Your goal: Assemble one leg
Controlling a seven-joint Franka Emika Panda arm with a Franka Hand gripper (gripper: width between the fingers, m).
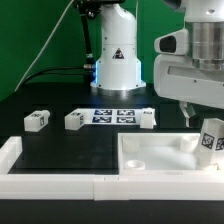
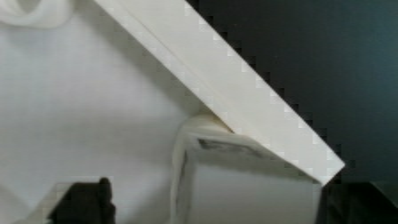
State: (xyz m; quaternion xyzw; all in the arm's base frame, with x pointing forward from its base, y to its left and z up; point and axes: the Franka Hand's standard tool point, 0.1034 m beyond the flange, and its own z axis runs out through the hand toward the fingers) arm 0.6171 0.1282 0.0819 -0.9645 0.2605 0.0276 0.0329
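Note:
A leg (image 1: 211,138), a small chunky white block with a black-and-white tag, stands tilted at the near right corner of the large white tray-shaped piece (image 1: 150,160). My gripper (image 1: 204,124) is straight above it, with the fingers either side. In the wrist view the leg (image 2: 240,185) lies against the tray's rim (image 2: 214,80). One dark fingertip (image 2: 80,203) stands clear of the leg with a visible gap, and the other fingertip (image 2: 381,205) is close beside it. My gripper (image 2: 231,208) is open around the leg. Three more legs (image 1: 38,121) (image 1: 76,120) (image 1: 147,118) lie on the black table.
The marker board (image 1: 112,116) lies flat behind the tray between the loose legs. A white raised wall (image 1: 40,172) runs along the front and the exterior view's left. The robot's white base (image 1: 115,60) stands at the back.

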